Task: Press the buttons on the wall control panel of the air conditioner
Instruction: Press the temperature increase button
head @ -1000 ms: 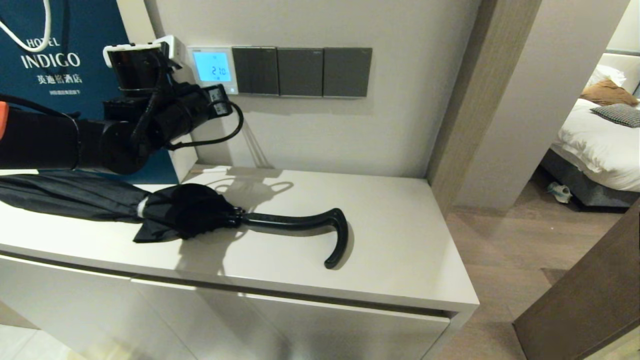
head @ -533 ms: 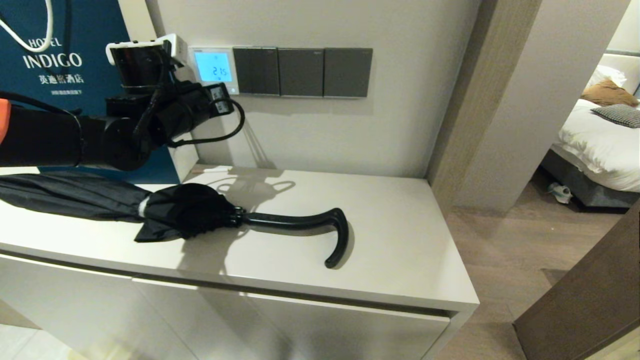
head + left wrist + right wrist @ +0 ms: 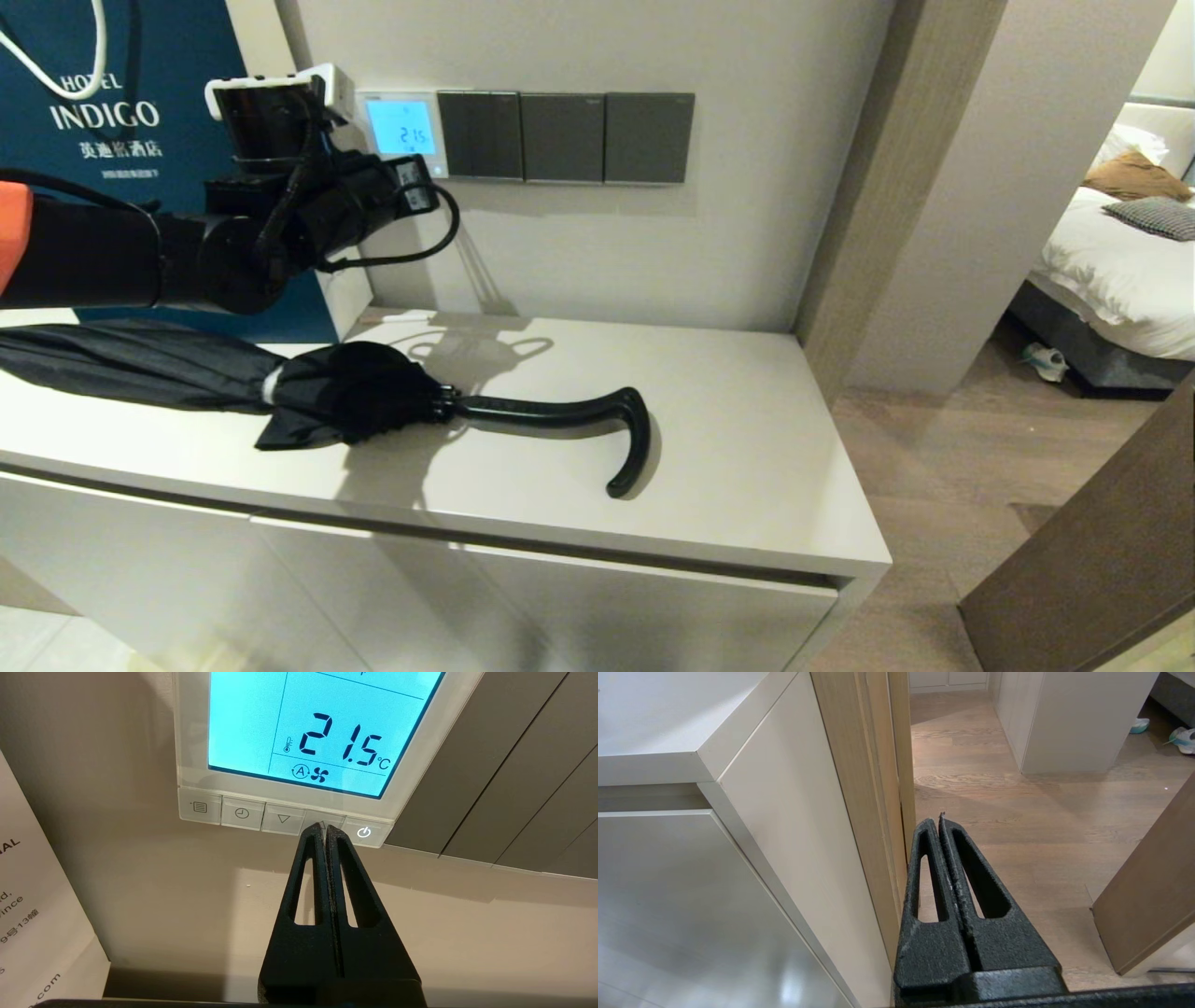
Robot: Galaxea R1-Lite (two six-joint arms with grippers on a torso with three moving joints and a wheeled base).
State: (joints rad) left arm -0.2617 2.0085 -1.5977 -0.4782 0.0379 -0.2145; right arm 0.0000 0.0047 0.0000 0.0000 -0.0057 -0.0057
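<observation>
The white wall control panel (image 3: 400,131) hangs on the wall with its screen lit light blue and reading 21.5; it fills the top of the left wrist view (image 3: 322,732). A row of small pale buttons (image 3: 243,813) runs along its lower edge. My left gripper (image 3: 323,829) is shut, and its tips lie over the up-arrow button, between the down-arrow button (image 3: 283,819) and the power button (image 3: 364,833). In the head view the left arm (image 3: 308,210) reaches up to the panel. My right gripper (image 3: 937,823) is shut and empty, parked low beside the cabinet.
Three dark grey switch plates (image 3: 565,137) sit right of the panel. A folded black umbrella (image 3: 373,397) with a curved handle lies on the white cabinet top (image 3: 747,448). A blue Hotel Indigo bag (image 3: 112,121) stands at the left. A doorway opens at the right.
The screen reading went from 21.0 to 21.5. The left arm has barely moved. The umbrella has not moved.
</observation>
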